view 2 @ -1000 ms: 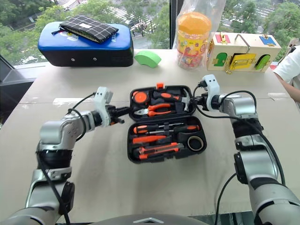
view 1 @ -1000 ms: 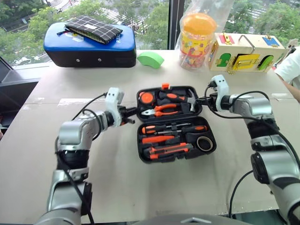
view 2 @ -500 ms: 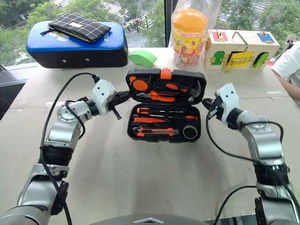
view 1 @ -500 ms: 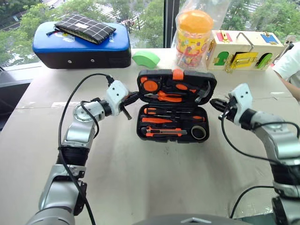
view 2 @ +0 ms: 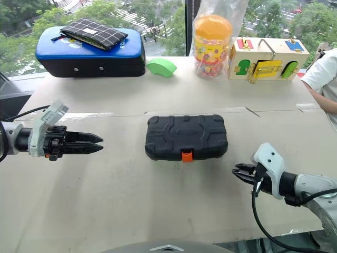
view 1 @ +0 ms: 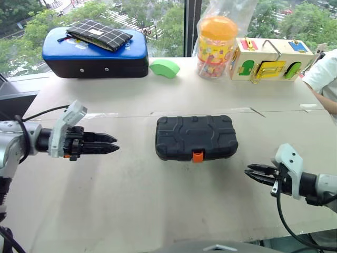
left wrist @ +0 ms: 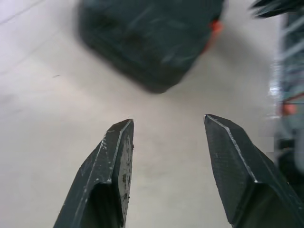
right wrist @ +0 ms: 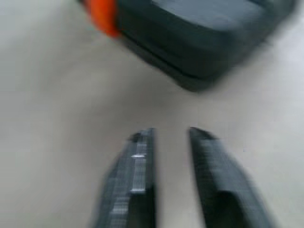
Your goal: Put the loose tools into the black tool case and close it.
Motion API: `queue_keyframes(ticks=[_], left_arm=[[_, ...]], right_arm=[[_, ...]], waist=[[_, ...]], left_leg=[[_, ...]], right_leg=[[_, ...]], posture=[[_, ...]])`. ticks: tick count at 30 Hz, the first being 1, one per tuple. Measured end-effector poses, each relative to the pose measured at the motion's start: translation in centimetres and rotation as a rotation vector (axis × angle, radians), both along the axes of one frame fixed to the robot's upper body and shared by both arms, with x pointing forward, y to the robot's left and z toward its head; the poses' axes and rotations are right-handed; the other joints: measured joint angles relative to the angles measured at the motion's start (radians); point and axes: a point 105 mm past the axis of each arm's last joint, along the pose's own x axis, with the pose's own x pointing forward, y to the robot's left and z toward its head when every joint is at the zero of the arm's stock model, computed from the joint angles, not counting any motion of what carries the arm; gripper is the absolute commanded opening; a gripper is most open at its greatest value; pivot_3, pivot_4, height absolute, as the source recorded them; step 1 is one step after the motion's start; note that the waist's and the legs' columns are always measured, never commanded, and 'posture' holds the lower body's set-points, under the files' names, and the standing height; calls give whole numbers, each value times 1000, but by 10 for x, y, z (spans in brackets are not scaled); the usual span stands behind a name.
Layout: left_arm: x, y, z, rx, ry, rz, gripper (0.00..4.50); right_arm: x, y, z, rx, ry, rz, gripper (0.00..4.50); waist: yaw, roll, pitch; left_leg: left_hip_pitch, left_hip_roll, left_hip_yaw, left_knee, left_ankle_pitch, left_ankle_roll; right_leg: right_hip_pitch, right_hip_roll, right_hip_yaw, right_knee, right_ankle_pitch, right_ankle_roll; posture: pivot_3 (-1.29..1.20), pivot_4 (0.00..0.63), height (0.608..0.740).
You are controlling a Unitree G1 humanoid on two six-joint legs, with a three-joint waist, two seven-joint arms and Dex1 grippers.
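The black tool case [view 1: 196,136] lies shut at the middle of the table, textured lid up, its orange latch [view 1: 197,156] facing me. The loose tools are hidden from view. My left gripper [view 1: 116,144] hovers well to the left of the case, pointing toward it, open with nothing between its fingers [left wrist: 116,156]. My right gripper [view 1: 247,171] hangs low at the front right, off the case's near right corner, pointing left, partly open and empty. The right wrist view has the case [right wrist: 204,33] and its latch [right wrist: 102,16] beyond the fingertips.
At the back stand a blue-topped black case [view 1: 97,50] with a checked pouch [view 1: 100,32] on it, a green block [view 1: 164,67], an orange-lidded jar [view 1: 216,45] and a wooden latch box [view 1: 271,58]. A person's white sleeve [view 1: 326,79] shows at the right edge.
The case lid has swung down from open to fully shut. Both arms have pulled back from the case toward me and outward. The left gripper has opened.
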Motion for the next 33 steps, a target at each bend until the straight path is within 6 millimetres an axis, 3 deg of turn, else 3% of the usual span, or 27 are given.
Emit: queue_keyframes(ticks=[2, 3, 5, 10, 18, 21, 24, 28, 33], left_arm=[[-2, -19, -2, -18, -16, -60, 102], [-2, -29, -5, -25, -21, -89, 9], [3, -45, -10, -35, -45, -117, 9], [30, -83, -16, 6, -208, -176, 9], [59, -94, -12, 66, -302, -210, 9], [66, -103, -13, 82, -321, -242, 9], [66, -112, -15, 102, -335, -294, 9], [70, -120, -29, 175, -319, -325, 9], [74, -116, -41, 249, -341, -335, 9]], right_arm=[[2, 15, -1, 17, 10, 48, 0], [3, 22, -2, 21, 14, 67, 0], [11, 32, -11, -4, 27, 77, 0], [78, 39, -28, -58, -24, -131, 0], [159, 18, 15, -2, -146, -349, 0], [175, 15, 13, 5, -145, -364, 0], [177, 14, 2, -3, -117, -345, 0], [150, 11, -6, 0, -73, -279, 0], [107, 43, 7, 104, -45, -147, 0]], waist=[[1, -3, -1], [0, -3, -1], [0, -4, -1], [-3, -6, -2], [-2, -4, -1], [-5, -5, -1], [-6, -4, 0], [-2, -4, 0], [-12, -4, -2]], left_leg=[[0, 0, 1, 0, 0, 0], [0, 0, 1, 0, 1, 2], [0, 0, 0, -1, 2, 4], [0, 0, 1, 0, 2, 4], [1, 0, 1, 0, 5, 0], [1, -1, 3, 0, 4, 1], [1, 0, 4, 0, 4, 2], [1, 0, 0, 2, 3, 4], [3, 1, 1, 2, 2, 4]], right_leg=[[0, -1, -1, -1, 0, 0], [0, -1, -1, -1, 0, 0], [-1, -1, -2, 0, 0, 0], [-1, 1, -2, 1, 1, -1], [-1, 7, -2, 2, 3, 2], [-1, 11, -2, 4, 4, 2], [-1, 12, -1, 5, 4, 3], [0, 14, 0, 6, 4, 3], [0, 15, 2, 6, 4, 3]], posture=[[0, 150, 740], [0, 150, 740], [0, 150, 740], [0, 150, 740], [0, 150, 740], [0, 150, 740], [0, 150, 740], [0, 150, 740], [0, 150, 740]])
